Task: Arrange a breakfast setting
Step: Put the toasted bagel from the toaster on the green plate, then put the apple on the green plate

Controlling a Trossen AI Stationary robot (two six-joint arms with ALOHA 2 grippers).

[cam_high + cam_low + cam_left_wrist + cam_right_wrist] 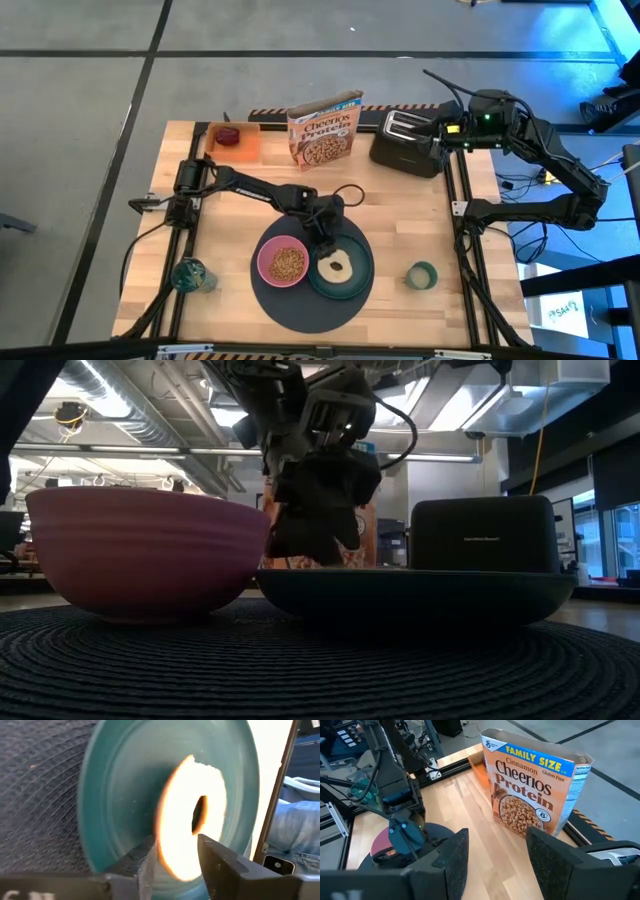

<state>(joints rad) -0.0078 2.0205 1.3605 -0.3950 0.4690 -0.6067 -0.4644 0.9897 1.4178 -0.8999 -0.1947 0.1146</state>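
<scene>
A round dark grey mat (300, 305) lies at the table's near middle. On it stand a pink bowl (283, 263) holding cereal and a dark green plate (362, 262). A bagel-like ring (333, 266) lies flat on the plate. My left gripper (322, 243) is open, low over the plate's far side, its fingers on either side of the ring's edge (172, 862). A small pale-green cup (421, 274) stands right of the mat. A small red food piece (230, 133) lies on an orange board at the far left. My right gripper (497, 860) is open and empty over the toaster. No spoon shows. My left gripper comes down slanting from the far side, one finger (145, 862) on each side of the ring's edge (170, 845). I cannot tell whether they touch it. The ring lies flat on the plate.
A Cheerios box (325, 128) stands at the far middle, a black toaster (405, 145) to its right. A teal glass (192, 274) stands near the table's near left corner. Bare wood lies between the mat and the box.
</scene>
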